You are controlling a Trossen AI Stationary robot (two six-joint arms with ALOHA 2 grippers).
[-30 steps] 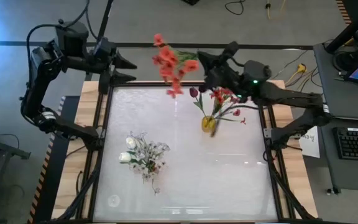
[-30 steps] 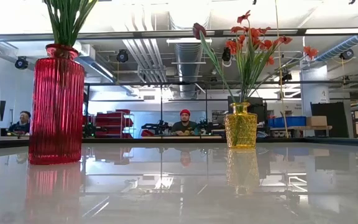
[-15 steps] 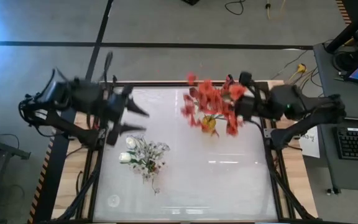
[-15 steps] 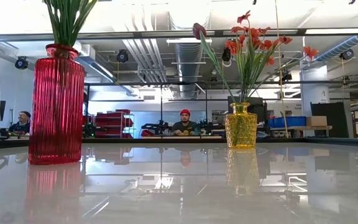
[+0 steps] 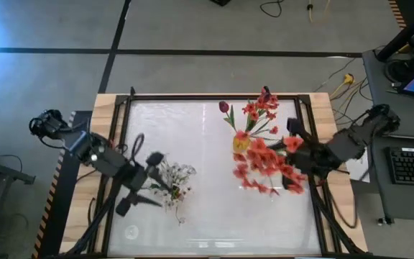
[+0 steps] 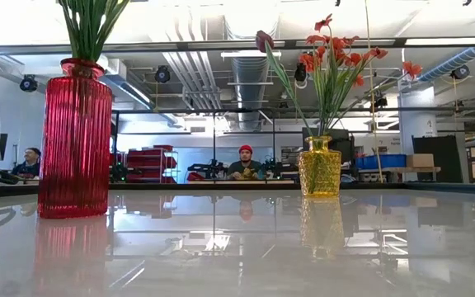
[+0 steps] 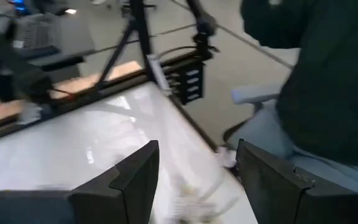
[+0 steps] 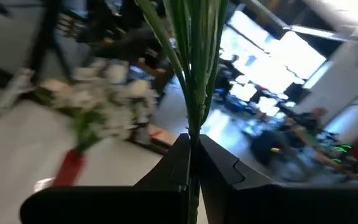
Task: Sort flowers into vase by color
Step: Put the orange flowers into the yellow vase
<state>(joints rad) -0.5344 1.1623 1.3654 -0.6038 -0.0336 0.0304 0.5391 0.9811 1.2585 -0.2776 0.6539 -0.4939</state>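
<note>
Flowers first: the orange-red cluster (image 5: pixel 268 164) is in my right gripper (image 8: pixel 192 163), fingers pinched tight on the green stems (image 8: pixel 191 68), blossoms hanging over the table (image 5: pixel 207 216) just beside the yellow vase (image 5: pixel 241 142). That vase already carries red blooms and a maroon tulip (image 5: pixel 225 107). My left gripper (image 5: pixel 141 181) is half open and empty, sitting next to the white spray (image 5: pixel 169 178) in the red vase (image 6: pixel 74 136).

My worry is the bunch sweeping into the yellow vase and tipping it, or snagging on the stems already standing there. The stems look thin and slick, so they could slide through the pinch. On the left, those open fingers could catch the white blossoms and drag the red vase over.
</note>
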